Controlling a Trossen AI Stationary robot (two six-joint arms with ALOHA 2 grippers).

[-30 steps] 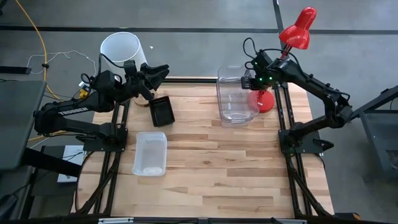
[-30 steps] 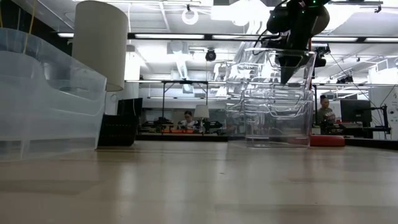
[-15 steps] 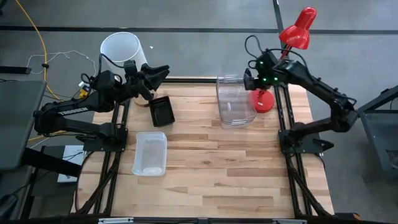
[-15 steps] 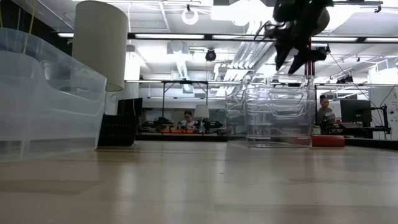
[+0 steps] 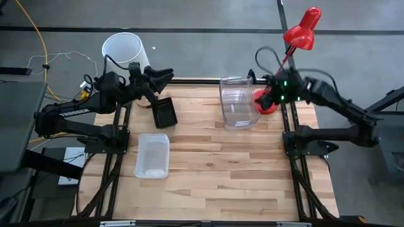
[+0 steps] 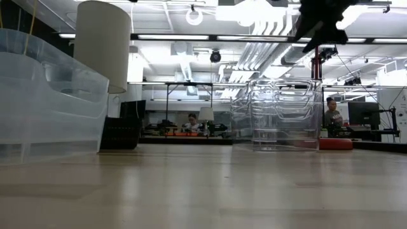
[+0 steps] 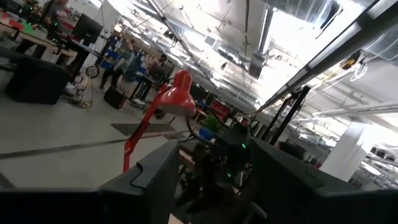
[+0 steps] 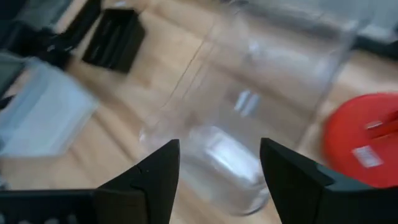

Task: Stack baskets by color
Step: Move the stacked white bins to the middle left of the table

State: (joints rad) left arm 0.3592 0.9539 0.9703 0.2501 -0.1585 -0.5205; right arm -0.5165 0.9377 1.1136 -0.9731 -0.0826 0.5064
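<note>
Wooden table (image 5: 208, 170): right gripper (image 5: 264, 99), fingers spread, is hovering upper right beside clear baskets (image 5: 238, 101); left gripper (image 5: 163, 75), wide, is waiting upper left.

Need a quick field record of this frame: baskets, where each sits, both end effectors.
clear baskets: nested stack, table's far right, beside red lamp base
black basket: far left part of table, alone
frosted white basket: left side, nearer front edge than the black one, alone
right end effector: open, empty, just right of the clear stack, over the lamp base
left end effector: open, empty, raised at table's far left edge, behind the black basket
white cylinder: on the table, far left
</note>
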